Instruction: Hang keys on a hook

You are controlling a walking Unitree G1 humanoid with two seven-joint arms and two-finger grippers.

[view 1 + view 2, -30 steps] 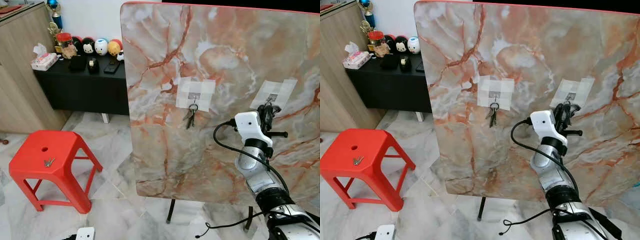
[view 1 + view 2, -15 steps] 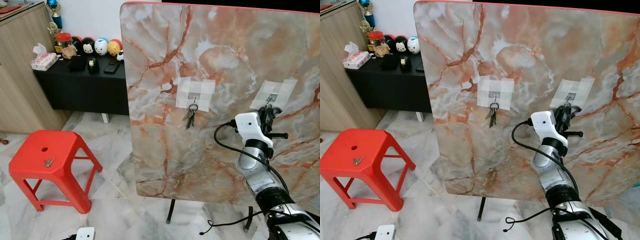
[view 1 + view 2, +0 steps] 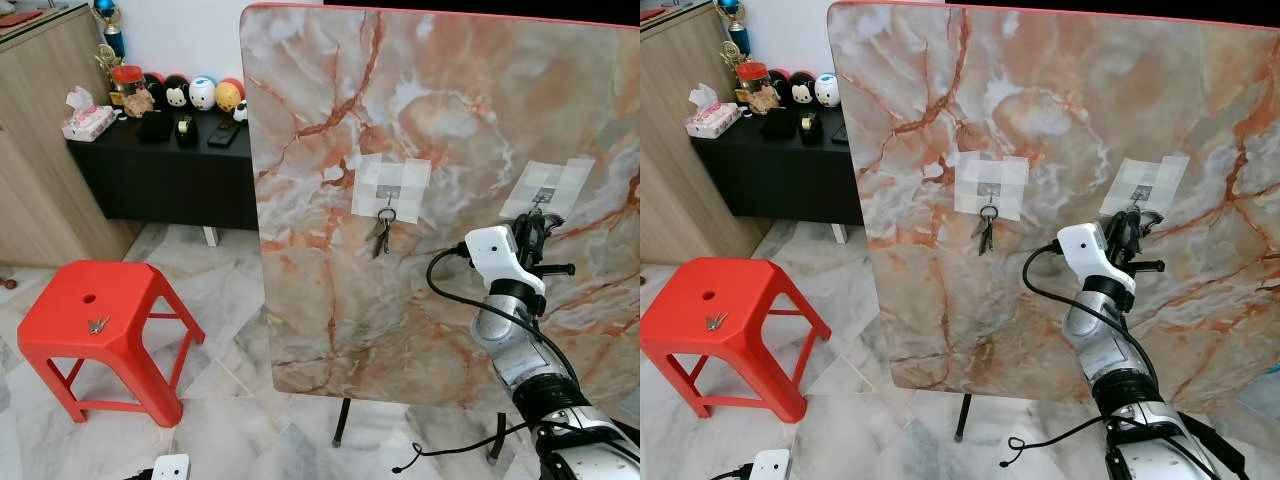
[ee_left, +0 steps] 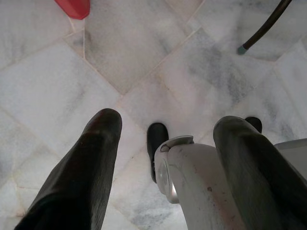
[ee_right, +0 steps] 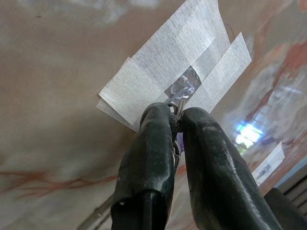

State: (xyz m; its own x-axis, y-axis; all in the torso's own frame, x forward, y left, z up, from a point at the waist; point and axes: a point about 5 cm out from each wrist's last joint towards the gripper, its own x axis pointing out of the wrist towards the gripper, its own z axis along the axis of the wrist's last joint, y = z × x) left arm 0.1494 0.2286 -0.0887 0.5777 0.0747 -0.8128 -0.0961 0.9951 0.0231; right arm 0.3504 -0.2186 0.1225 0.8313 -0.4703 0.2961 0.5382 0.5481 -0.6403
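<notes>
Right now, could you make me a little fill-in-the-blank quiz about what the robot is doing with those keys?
1. The right gripper holds a key ring at the taped hook on the ____ board.
2. Another bunch of keys already hangs from the ____ hook.
3. A third set of keys lies on the ____ stool.

Missing words: marble; left; red

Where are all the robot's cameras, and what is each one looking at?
Left and right eye views: on the head, facing the marble board; right gripper at the hook.
Left wrist view: facing the floor past the left gripper.
Right wrist view: facing that hook's tape, fingers pinching keys.
</notes>
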